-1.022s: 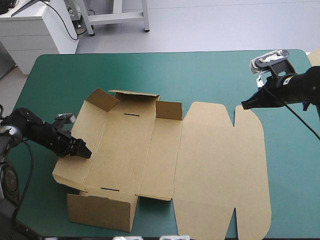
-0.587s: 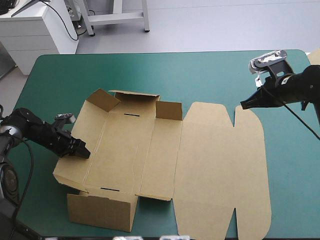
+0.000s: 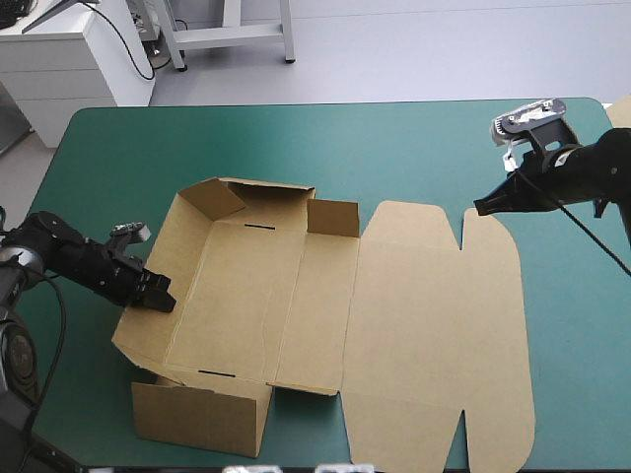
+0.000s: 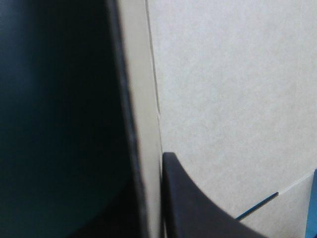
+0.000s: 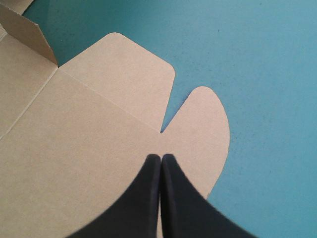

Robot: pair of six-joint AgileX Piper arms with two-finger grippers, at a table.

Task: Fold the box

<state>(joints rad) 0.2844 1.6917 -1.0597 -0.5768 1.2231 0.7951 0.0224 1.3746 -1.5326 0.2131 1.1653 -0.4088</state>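
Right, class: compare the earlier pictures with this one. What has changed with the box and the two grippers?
The left gripper, shut on the box, has tipped its left wall up and inward. The right gripper stayed shut over the flat lid; the rest of the box has not moved.

The table (image 3: 414, 148), under its teal-green cover, carries the brown box (image 3: 424, 315). The lid lies flat toward the right edge, and the walls stand raised near the left edge.
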